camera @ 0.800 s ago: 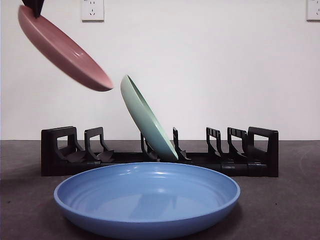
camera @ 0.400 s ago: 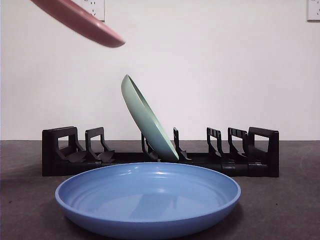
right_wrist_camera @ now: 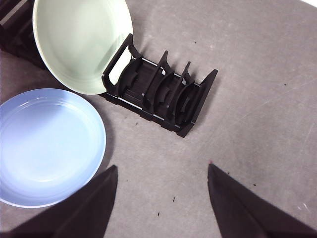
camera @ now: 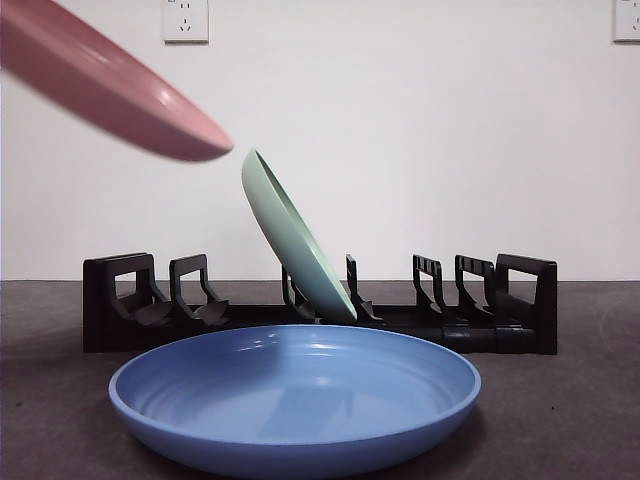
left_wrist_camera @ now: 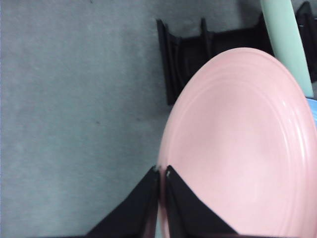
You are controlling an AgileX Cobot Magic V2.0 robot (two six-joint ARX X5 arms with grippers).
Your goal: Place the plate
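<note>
1. Compared with half a second back, the pink plate sits lower in the front view and its free edge now hangs just left of the top rim of the green plate. A full second back it was about this low too, so it went up and came down again.
2. Left gripper has its jaws pinched nearly together on the pink plate's rim, holding it in the air, tilted, above the left end of the black rack.
3. Right gripper is part open with nothing in it, hovering high over the table toward the rack's right end.
4. Green plate leans in a middle slot; blue plate lies flat by the table's front edge.
5. Handling guess: the plate looks rigid, smooth, probably a bit slick and breakable. A single rim pinch lets it swing, so it wants slow lowering, edge first, into a free left slot without bumping the green one.
</note>
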